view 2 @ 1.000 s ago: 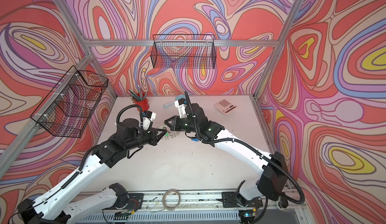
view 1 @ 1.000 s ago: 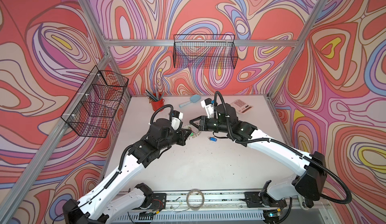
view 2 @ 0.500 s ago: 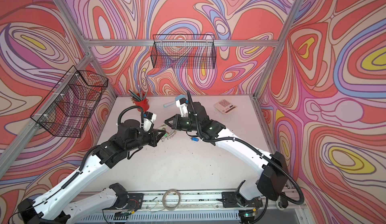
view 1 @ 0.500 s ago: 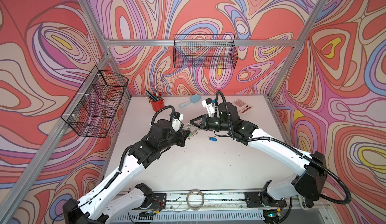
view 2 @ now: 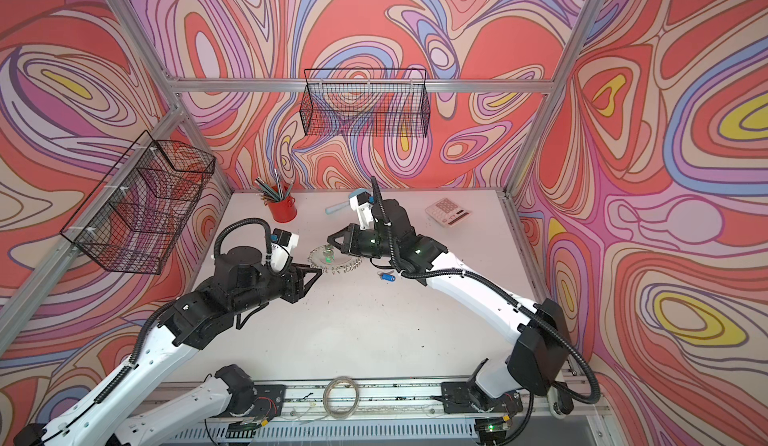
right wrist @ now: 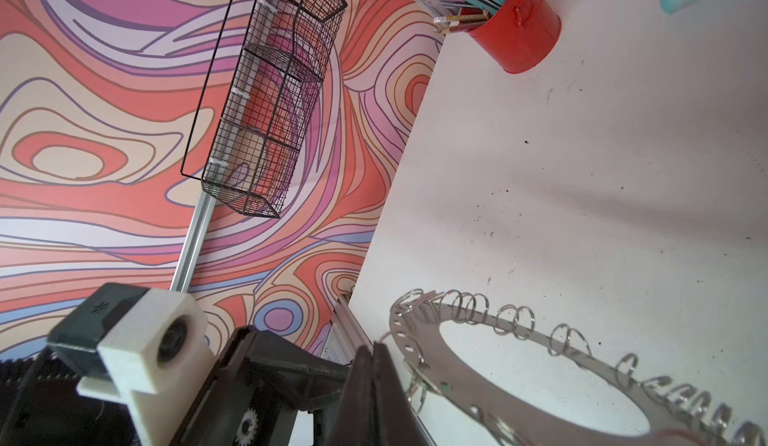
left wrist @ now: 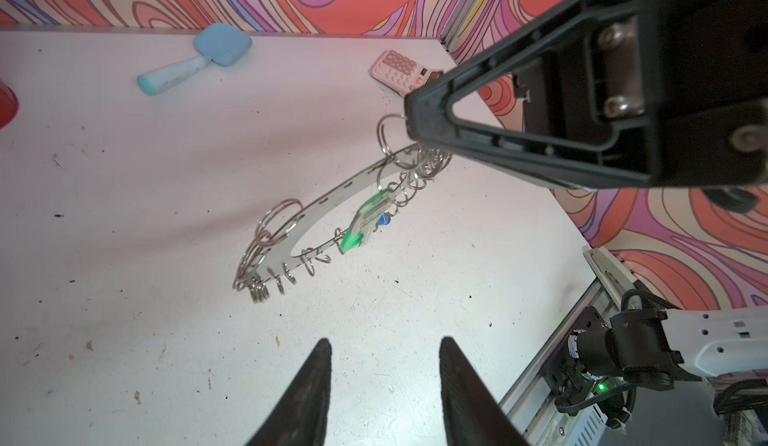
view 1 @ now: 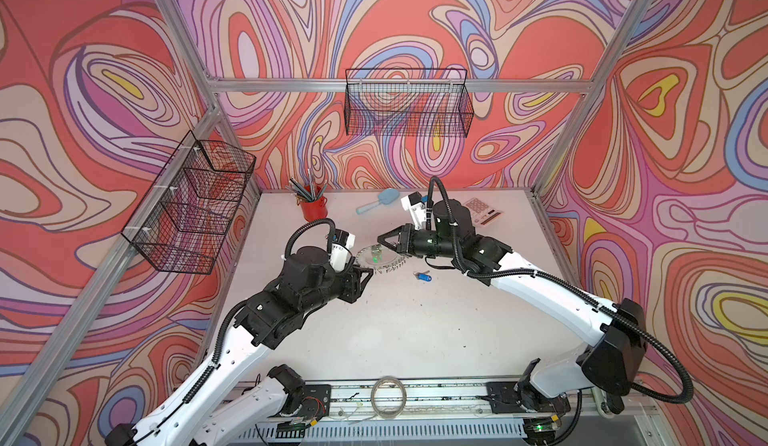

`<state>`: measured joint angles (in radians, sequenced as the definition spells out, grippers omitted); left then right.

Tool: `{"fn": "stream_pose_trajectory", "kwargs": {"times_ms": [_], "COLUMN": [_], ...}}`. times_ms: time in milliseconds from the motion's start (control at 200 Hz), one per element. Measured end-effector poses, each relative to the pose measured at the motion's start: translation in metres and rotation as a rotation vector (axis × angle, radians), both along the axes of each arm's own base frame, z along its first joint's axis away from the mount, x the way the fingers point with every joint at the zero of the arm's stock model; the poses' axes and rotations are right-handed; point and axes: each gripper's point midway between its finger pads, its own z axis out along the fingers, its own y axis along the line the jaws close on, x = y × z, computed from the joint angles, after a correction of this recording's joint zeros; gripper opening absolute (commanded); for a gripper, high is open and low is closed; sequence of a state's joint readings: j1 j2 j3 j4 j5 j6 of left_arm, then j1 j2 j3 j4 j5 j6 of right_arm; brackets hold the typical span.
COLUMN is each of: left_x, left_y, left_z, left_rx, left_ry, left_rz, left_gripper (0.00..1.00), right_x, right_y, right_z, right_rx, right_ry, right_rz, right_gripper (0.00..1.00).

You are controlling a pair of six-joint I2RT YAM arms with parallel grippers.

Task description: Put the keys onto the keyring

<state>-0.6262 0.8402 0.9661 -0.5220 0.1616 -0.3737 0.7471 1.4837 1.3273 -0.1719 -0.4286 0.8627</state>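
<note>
The keyring (view 1: 362, 258) (view 2: 337, 264), a flat grey disc fringed with small wire rings, is held tilted above the table. My right gripper (view 1: 380, 238) (right wrist: 374, 350) is shut on one of its small rings, as the left wrist view shows. The green-tagged key (left wrist: 365, 220) (view 1: 376, 257) hangs from a ring under the disc (left wrist: 332, 203). The blue-tagged key (view 1: 423, 276) (view 2: 387, 277) lies on the table to the right of the keyring. My left gripper (left wrist: 384, 344) (view 1: 368, 273) stands open and empty, a short way off the disc's near edge.
At the back of the table are a red pencil cup (view 1: 312, 210), a light blue brush (view 1: 376, 203) and a pink calculator (view 1: 482, 212). Black wire baskets hang on the left wall (view 1: 191, 207) and back wall (view 1: 409, 105). A plain thin hoop (view 1: 388, 396) lies on the front rail.
My left gripper has gone from shut to open beside the keyring and sits slightly back from it. The right gripper stays shut and has held the keyring at about the same height.
</note>
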Motion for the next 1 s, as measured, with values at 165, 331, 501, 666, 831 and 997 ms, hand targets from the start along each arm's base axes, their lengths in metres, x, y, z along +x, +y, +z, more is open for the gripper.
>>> {"fn": "stream_pose_trajectory", "kwargs": {"times_ms": [165,331,501,666,831,997], "left_x": [0.013,0.032,0.042,0.048,0.053,0.057], "left_y": [-0.002,-0.016,-0.023,-0.025,-0.028,-0.028], "left_z": [0.012,0.015,0.022,0.037,0.039,0.037], "left_rx": [0.034,0.044,0.032,0.019,0.035,0.061], "left_ry": [-0.060,-0.085,-0.114,-0.154,-0.164,-0.175], "left_rz": [0.007,-0.001,-0.002,0.001,0.000,0.001], "left_gripper": [0.38,0.39,0.39,0.39,0.39,0.40], "right_x": [-0.001,0.000,0.000,0.001,0.004,0.005], "right_y": [0.001,0.001,0.002,0.002,0.002,0.002], "right_z": [0.007,0.010,0.012,0.015,0.019,0.021], "right_rx": [0.013,0.025,0.038,0.049,0.066,0.077], "right_ry": [-0.001,0.006,0.021,0.018,0.011,0.013], "right_rz": [0.004,0.001,-0.005,-0.008,-0.020,-0.025], "right_gripper": [0.00,0.00,0.00,0.00,0.00,0.00]}}
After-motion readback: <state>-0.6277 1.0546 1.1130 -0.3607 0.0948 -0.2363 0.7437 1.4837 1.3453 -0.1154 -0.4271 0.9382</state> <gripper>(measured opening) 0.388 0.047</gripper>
